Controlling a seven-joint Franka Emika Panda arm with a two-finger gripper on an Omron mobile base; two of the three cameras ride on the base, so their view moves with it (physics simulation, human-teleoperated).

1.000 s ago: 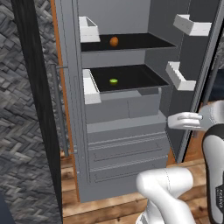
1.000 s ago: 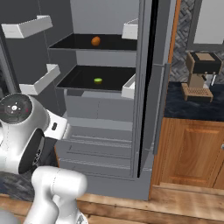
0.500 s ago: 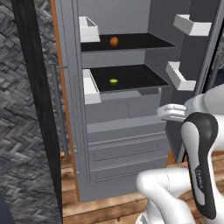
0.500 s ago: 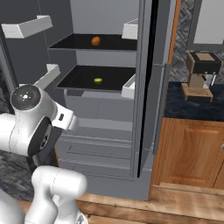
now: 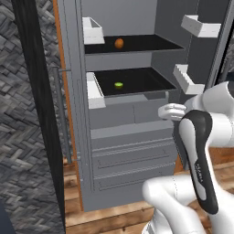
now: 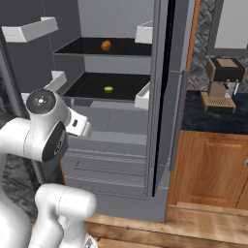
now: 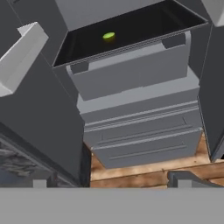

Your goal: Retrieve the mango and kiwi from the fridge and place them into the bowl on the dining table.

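The fridge (image 5: 123, 137) stands open in front of me, both doors swung wide. An orange mango (image 5: 119, 43) lies on the dark upper shelf, also seen as mango (image 6: 106, 45). A small green kiwi (image 5: 119, 85) sits on the lower shelf, appearing as kiwi (image 6: 108, 89) and kiwi (image 7: 109, 36). My gripper (image 7: 111, 183) is open and empty. It faces the grey drawers (image 7: 140, 131), below and in front of the kiwi shelf. In the left base view the gripper (image 5: 163, 111) hovers by the right of the drawer fronts. The bowl and the dining table are out of view.
White door shelves (image 5: 93, 91) (image 5: 187, 78) jut out on both sides of the opening. The right door's edge (image 6: 162, 97) stands close by. A coffee machine (image 6: 222, 82) sits on a dark counter over wooden cabinets (image 6: 213, 169). A black panel (image 5: 39, 105) flanks the left.
The arm has swung up and the hand has moved left and slightly up, closer to the fridge front. The jaws stayed wide. The fruits have not moved.
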